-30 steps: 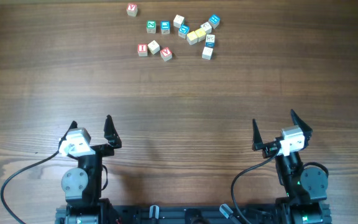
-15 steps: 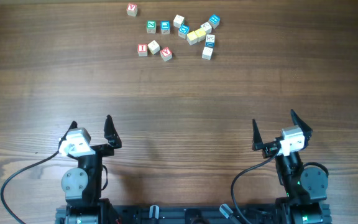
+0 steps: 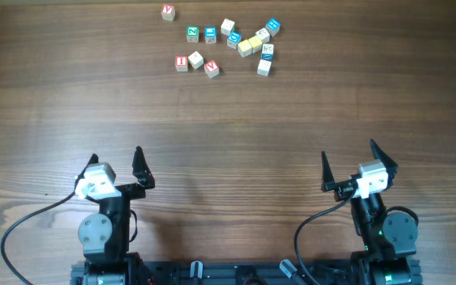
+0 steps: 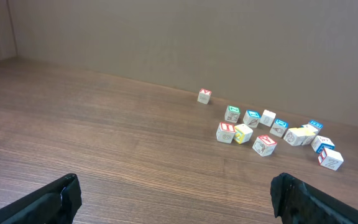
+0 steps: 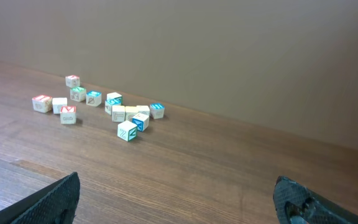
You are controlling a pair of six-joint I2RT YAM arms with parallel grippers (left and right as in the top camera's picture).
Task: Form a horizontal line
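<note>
The left claw holds its two fingers spread wide apart with nothing between them, over bare wood near the front edge of the bench. The right claw stands the same way, fingers wide apart and empty, well off to the other side. Both are well apart from the letter cubes, which lie in a loose scatter at the far middle of the bench and not in a straight row. On the near left of the scatter a red-lettered cube, a plain pale cube and a second red-lettered cube sit close together in a short, uneven run. Behind them a green-lettered cube and a blue-lettered cube stand side by side. Further right a yellow cube sits in a tight knot with several others, and a white dark-marked cube lies at the knot's near edge. A lone red-lettered cube stands apart at the far left.
</note>
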